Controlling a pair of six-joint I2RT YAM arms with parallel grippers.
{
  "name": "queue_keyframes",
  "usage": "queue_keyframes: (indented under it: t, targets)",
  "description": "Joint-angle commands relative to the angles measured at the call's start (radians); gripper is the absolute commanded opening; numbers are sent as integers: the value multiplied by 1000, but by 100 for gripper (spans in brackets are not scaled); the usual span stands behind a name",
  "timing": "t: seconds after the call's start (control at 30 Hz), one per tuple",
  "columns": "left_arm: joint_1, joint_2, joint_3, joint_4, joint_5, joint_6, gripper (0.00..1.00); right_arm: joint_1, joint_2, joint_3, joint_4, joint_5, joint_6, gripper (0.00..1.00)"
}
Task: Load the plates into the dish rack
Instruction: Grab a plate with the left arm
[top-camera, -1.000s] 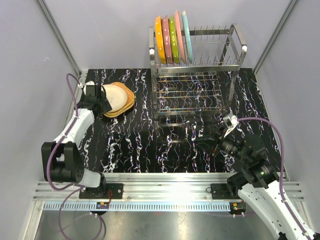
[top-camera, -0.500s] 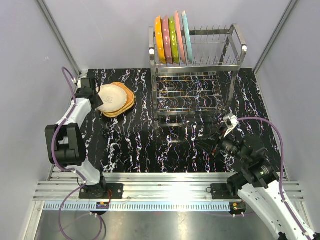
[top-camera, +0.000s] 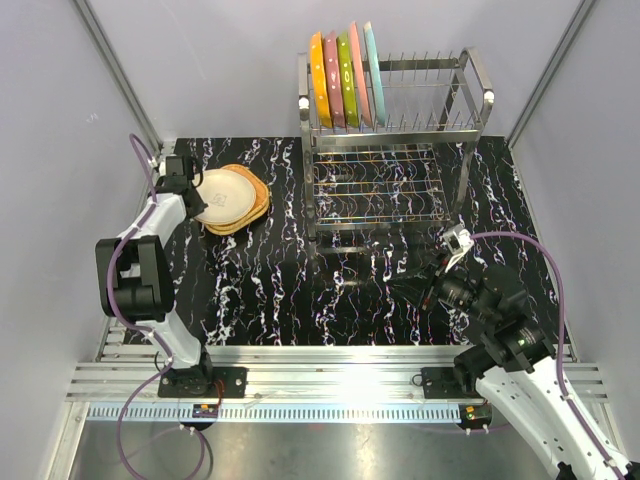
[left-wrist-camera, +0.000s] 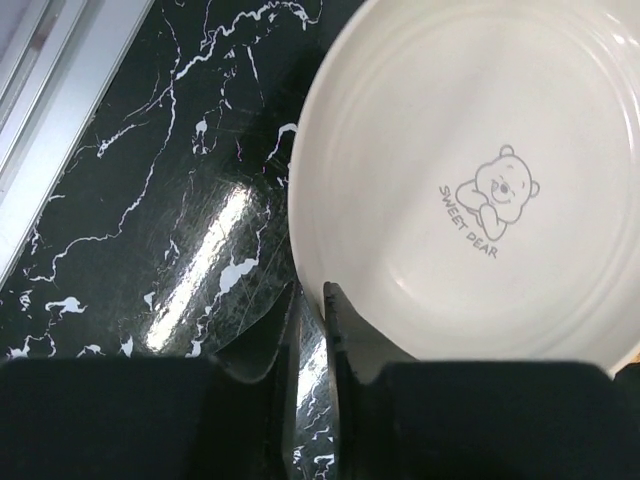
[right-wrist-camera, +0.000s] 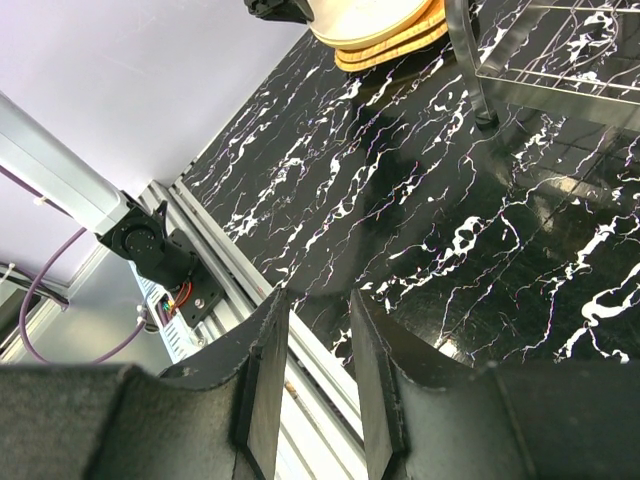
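A cream plate (top-camera: 230, 197) with a bear print (left-wrist-camera: 470, 170) tops a small stack of tan plates (top-camera: 256, 210) at the table's back left. My left gripper (top-camera: 193, 198) (left-wrist-camera: 308, 290) is shut on that cream plate's near-left rim, one finger over the inside and one outside. Several plates, orange (top-camera: 319, 80), pink, lime-green and light blue (top-camera: 373, 70), stand on edge in the left end of the dish rack (top-camera: 400, 160). My right gripper (top-camera: 405, 290) (right-wrist-camera: 318, 300) hovers well above the table in front of the rack, open a little, with nothing between its fingers.
The rack's upper prongs to the right of the standing plates (top-camera: 430, 95) hold nothing. A rack leg (right-wrist-camera: 470, 70) and the plate stack (right-wrist-camera: 380, 25) show in the right wrist view. Grey walls close in both sides, and an aluminium rail (top-camera: 330, 380) runs along the near edge.
My left gripper has reached onto the cream plate's rim and closed on it, and the left elbow has swung toward the back. The right arm has barely shifted.
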Motion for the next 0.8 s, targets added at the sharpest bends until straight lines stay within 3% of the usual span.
queue_keyframes:
  t: [0.0,0.07,0.13,0.77]
  targets:
    - [5,-3,44,49,-18,13,11,4,10,-1,24,7,5,38]
    - [5,-9,47,44,-24,13,3,4,8,-1,21,10,6,38]
    - [5,-14,47,38,-29,13,0,4,8,-1,17,12,6,38]
    - [5,-211,73,23,25,-96,0,5,5,9,-4,31,3,38]
